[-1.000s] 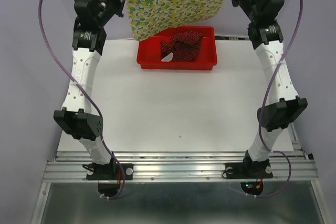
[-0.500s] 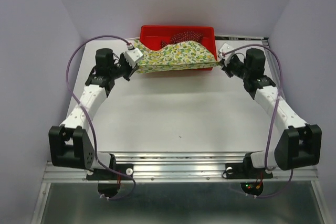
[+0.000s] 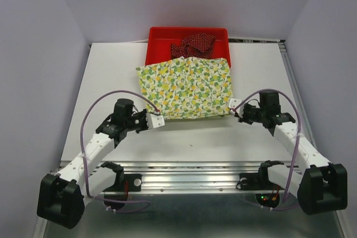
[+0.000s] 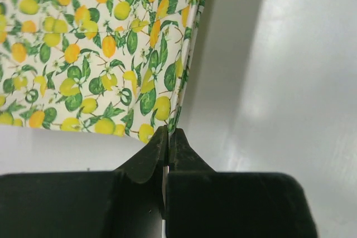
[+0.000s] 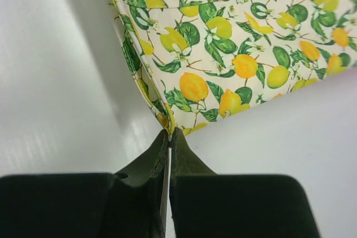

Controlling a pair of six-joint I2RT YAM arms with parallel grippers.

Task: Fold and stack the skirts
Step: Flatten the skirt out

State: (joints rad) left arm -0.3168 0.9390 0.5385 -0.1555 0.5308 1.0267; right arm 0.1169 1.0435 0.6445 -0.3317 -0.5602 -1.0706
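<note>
Left gripper: jaws pressed together on the near-left corner of the lemon-print skirt; the wrist view shows the hem pinched at the tips, no gap. Skirt: held by its near corners, print up, still being swung down over the white table, mid-workspace; its far edge laps over the near rim of the red tray; the dark red dotted skirt lies bunched inside that tray. Right gripper: jaws likewise closed, on the near-right corner. Key relation: the cloth runs away from both sets of fingertips toward the far side; its near edge spans the 2 grippers, left to right; each arm is equally near its own corner. Judgement: fold 1 likely means carrying both near corners forward over the cloth.
</note>
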